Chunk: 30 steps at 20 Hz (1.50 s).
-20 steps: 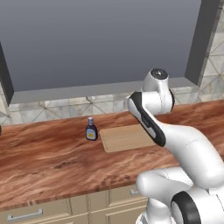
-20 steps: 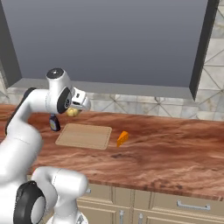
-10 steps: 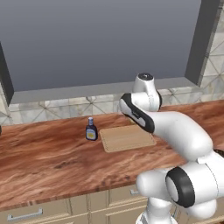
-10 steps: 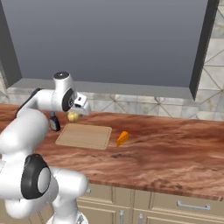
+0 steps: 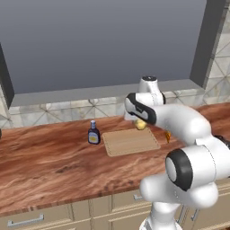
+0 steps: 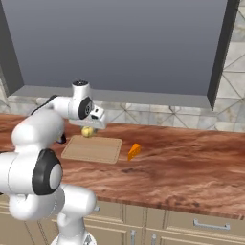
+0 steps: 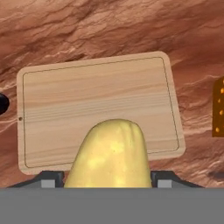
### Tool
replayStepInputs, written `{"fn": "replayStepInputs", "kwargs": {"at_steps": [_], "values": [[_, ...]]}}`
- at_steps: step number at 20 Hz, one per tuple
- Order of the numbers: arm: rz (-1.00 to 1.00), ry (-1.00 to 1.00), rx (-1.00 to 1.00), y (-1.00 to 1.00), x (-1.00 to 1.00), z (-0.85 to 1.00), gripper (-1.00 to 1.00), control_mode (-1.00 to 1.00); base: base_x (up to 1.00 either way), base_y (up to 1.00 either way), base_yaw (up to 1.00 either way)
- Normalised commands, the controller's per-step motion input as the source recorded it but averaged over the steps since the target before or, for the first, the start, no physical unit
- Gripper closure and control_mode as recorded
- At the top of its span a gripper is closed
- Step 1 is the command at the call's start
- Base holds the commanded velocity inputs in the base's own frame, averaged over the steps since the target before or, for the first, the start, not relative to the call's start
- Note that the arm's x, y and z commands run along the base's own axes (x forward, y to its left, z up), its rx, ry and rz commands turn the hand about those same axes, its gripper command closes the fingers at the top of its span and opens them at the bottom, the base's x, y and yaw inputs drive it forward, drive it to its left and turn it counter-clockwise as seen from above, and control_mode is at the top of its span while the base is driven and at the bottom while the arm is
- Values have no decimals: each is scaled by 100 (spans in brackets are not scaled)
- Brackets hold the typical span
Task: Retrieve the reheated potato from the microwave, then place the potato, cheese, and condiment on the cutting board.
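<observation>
Now potato (image 7: 111, 153) (gripped) sits between gripper (image 7: 109, 178) fingers.

The hand (image 6: 89, 128) carried the potato (image 6: 87, 131) over the cutting board (image 6: 92, 149).

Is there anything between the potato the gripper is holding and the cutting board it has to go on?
Nothing visible. The potato sits in the gripper above the far edge of the cutting board, whose surface is bare. The cheese lies on the counter off one end of the board, the condiment off the other.
</observation>
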Motion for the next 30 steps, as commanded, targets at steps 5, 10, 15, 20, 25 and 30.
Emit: {"fn": "replayStepInputs", "kwargs": {"at_steps": [5,10,15,20,25,30], "values": [[0,0,5,-36,23,-39,100,-100,0,0,0],[0,-1,0,-21,33,-42,100,-100,0,0,0],[0,-1,1,-3,37,-40,100,-100,0,0,0],[0,0,4,-3,23,-33,100,-100,0,0,0],[0,0,1,-2,12,-36,100,-100,0,0,0],[0,-7,-1,-5,10,-33,100,-100,0,0,0]]}}
